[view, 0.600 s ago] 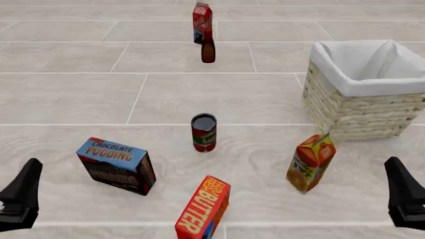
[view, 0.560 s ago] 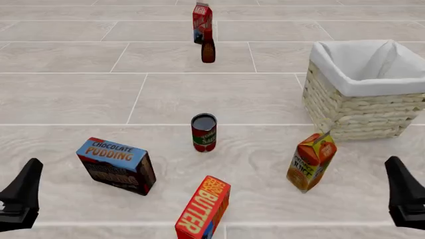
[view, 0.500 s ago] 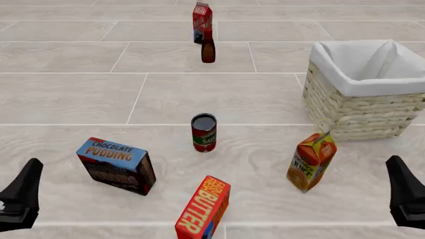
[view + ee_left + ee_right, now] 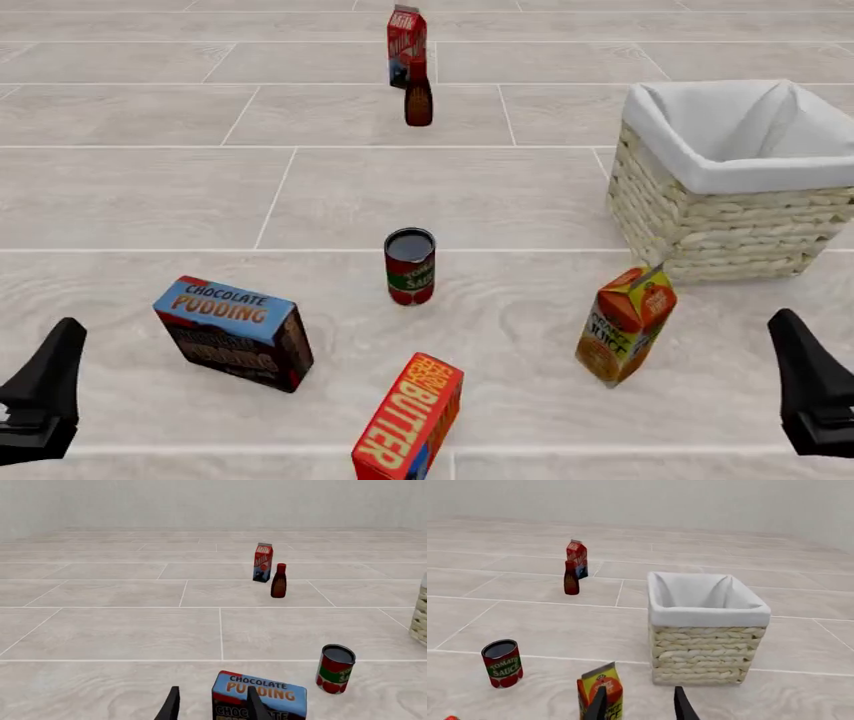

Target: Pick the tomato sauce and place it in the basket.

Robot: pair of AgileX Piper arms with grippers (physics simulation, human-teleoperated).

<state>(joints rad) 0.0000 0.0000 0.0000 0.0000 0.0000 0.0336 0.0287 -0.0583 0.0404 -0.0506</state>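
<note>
The can (image 4: 410, 265) stands upright near the middle of the table (image 4: 147, 200), its dark lid up and its red label with a green band facing the arms. Nothing touches it. In the right wrist view the can (image 4: 502, 663) is well apart from the basket (image 4: 706, 630), with the juice carton (image 4: 600, 691) between them and nearer the camera.

The basket (image 4: 727, 180) sits on the right side of the table, farther back than the can, its white lining folded over the rim. Only cloth shows inside it.

The left gripper (image 4: 43, 395) hangs low at the near left edge of the front view, holding nothing. In its own wrist view the two fingertips (image 4: 173, 706) stand apart with a clear gap between them, so the left gripper (image 4: 211, 705) is spread; the pudding box (image 4: 259, 696) lies just beyond them and the can (image 4: 335, 669) farther off to one side.

The right gripper (image 4: 811, 395) hangs low at the near right edge, also holding nothing. Its fingertips (image 4: 681, 704) stand apart in the right wrist view, with the right gripper (image 4: 639, 703) aimed between the juice carton and the basket.

In the front view the pudding box (image 4: 235, 332) lies left of the can and nearer, the butter box (image 4: 408, 418) stands tilted nearest the arms, and the juice carton (image 4: 625, 325) leans in front of the basket. Far back, the dark bottle (image 4: 418, 97) stands just in front of the milk carton (image 4: 406, 42).
</note>
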